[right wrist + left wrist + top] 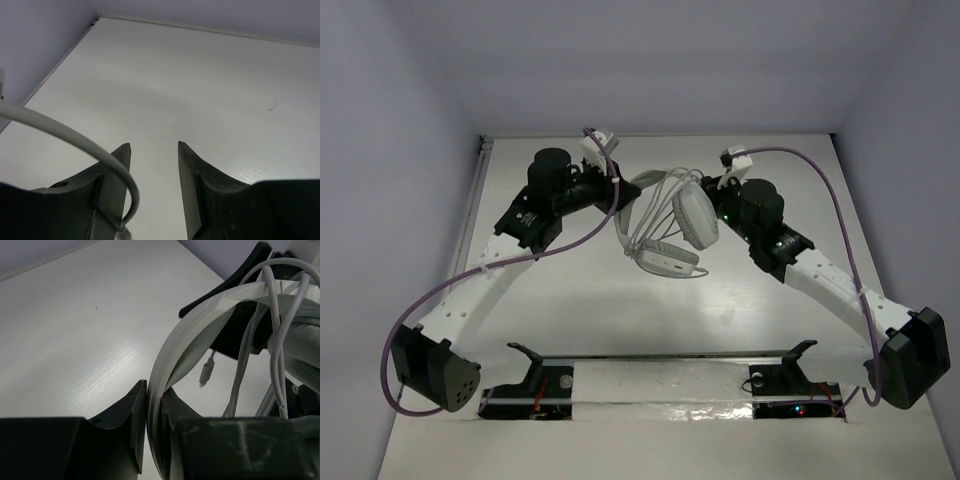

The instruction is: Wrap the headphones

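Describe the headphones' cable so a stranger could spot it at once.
Above the middle of the white table are the pale headphones. Loops of cable hang around them: thin and grey, unlike the thick purple cables nearby.

White grained table (740, 310), arm bases (780, 378) at near edge.

headphones (688, 215) between left gripper (154, 390) and right gripper (154, 146), table (620, 320) beneath
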### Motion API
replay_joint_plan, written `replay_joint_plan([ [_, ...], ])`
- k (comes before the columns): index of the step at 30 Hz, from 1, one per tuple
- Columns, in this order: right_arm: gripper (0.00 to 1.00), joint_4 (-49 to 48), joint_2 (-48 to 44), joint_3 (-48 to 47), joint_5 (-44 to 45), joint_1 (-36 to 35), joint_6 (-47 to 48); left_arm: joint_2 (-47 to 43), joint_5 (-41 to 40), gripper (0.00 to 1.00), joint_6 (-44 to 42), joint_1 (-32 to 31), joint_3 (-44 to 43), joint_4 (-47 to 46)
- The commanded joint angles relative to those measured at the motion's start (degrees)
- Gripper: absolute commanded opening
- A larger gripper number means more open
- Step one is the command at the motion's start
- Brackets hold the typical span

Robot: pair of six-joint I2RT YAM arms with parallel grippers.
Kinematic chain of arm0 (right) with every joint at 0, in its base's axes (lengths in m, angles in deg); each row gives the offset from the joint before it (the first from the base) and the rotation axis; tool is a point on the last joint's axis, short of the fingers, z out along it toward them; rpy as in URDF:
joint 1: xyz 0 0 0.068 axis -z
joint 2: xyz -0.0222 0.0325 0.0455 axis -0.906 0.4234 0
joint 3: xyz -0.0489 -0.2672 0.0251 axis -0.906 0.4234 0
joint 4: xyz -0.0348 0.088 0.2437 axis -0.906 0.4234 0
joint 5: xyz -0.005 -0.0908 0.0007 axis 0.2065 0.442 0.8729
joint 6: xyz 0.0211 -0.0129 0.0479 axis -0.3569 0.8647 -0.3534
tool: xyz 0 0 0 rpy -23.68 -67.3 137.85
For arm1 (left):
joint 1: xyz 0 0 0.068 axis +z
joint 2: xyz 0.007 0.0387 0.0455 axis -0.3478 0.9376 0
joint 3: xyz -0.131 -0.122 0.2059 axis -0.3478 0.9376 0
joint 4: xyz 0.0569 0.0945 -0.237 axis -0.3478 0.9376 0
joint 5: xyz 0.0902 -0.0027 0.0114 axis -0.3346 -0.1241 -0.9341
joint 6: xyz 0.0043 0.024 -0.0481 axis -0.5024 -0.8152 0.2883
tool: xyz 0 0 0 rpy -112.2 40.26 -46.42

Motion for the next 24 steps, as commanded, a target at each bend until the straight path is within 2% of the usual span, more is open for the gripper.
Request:
replay_joint_plan([
  [1,0.48,-10.2,0.4,1.1,-5.7,0.1,-2.3,-3.1,2.7,0.00,3.6,0.2,-6.2,-4.7],
  [6,0.47,-16.6,2.6,3.7,-8.4,0.6,-5.4,-4.4,1.2,0.00,4.6,0.2,-7.2,-4.9],
  [10,0.42,-22.3,4.1,6.1,-12.8,0.6,-8.1,-5.0,0.4,0.00,5.9,0.2,-7.5,-5.3],
  [16,0.40,-27.7,4.2,10.4,-17.2,0.6,-12.3,-6.7,-4.9,0.00,9.1,0.2,-4.4,-8.4],
  [20,0.47,-31.7,5.5,13.1,-21.3,0.6,-16.1,-7.9,-12.1,0.00,14.2,0.2,0.3,-13.6],
  [24,0.56,-32.2,4.4,15.7,-20.6,0.6,-18.5,-10.0,-17.6,0.00,18.4,0.2,6.3,-17.7],
])
